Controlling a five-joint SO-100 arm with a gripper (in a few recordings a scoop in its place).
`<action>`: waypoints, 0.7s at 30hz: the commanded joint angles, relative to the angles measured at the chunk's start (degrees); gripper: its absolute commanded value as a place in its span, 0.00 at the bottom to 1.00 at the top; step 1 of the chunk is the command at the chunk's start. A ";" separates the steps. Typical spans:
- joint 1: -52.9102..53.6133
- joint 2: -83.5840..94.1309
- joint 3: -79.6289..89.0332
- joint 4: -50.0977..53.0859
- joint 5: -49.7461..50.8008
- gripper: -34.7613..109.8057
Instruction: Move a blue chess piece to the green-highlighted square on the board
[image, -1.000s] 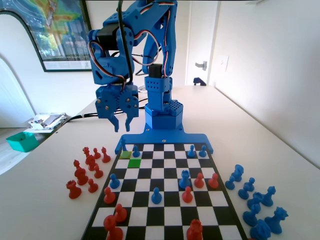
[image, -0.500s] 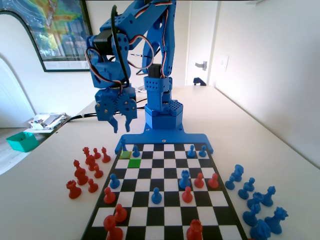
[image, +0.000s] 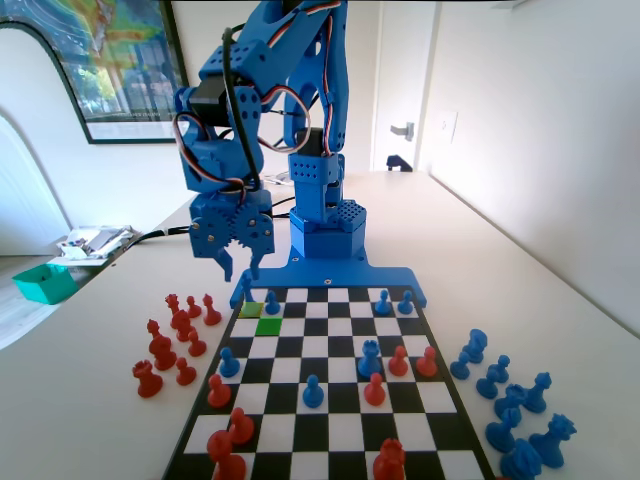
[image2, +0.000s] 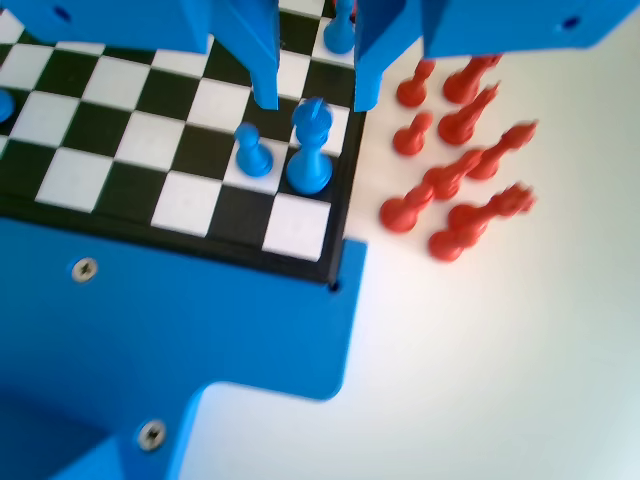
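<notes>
My gripper (image: 238, 270) hangs above the far left corner of the board (image: 330, 445) in the fixed view, its two jaws spread apart and pinching nothing, their tips just off the board's far edge. In the wrist view my gripper (image2: 314, 100) has its jaws pointing down with a clear gap between them, and below that gap stand two blue pieces side by side on the board (image2: 160, 160) near its edge: a small blue pawn (image2: 252, 152) on the left and a taller blue piece (image2: 311, 150) on the right, neither touched by my jaws. In the fixed view the blue pawn (image: 272, 302) stands in the second row from the far edge, just right of the yellow-olive square (image: 250, 310), and the green square (image: 268, 326) lies one row nearer, directly in front of the pawn and bare. More blue and red pieces stand scattered over the board nearer the camera. A cluster of red pieces (image: 175, 340) sits on the table left of the board, and a group of blue pieces (image: 510, 405) sits on the table to its right.
</notes>
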 joint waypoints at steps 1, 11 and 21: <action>0.26 -0.09 -0.35 -0.88 0.26 0.34; -0.26 -1.32 5.36 -8.96 -0.18 0.34; 0.26 -1.32 7.91 -11.95 -1.41 0.34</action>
